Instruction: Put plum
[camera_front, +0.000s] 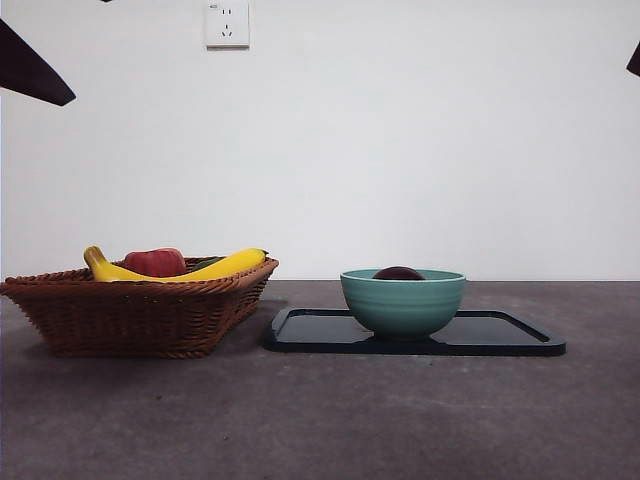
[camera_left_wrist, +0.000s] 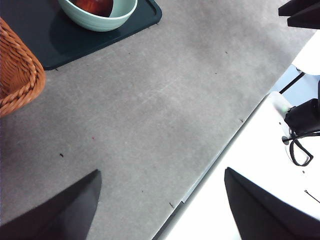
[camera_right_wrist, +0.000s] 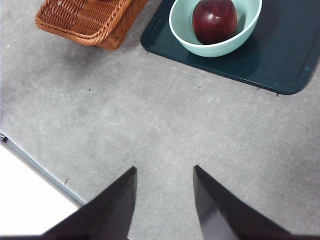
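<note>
The plum is dark maroon and glossy and lies inside a teal bowl on a dark tray; only its top shows above the rim. The right wrist view looks down on the plum in the bowl. My right gripper is open over bare table, well short of the tray. My left gripper is open wide near the table's edge, far from the bowl. Both arms show only as black tips at the front view's top corners.
A woven wicker basket stands left of the tray, holding yellow bananas and a brighter red fruit. The grey table's edge runs between the left gripper's jaws, with a white surface and black cables beyond it.
</note>
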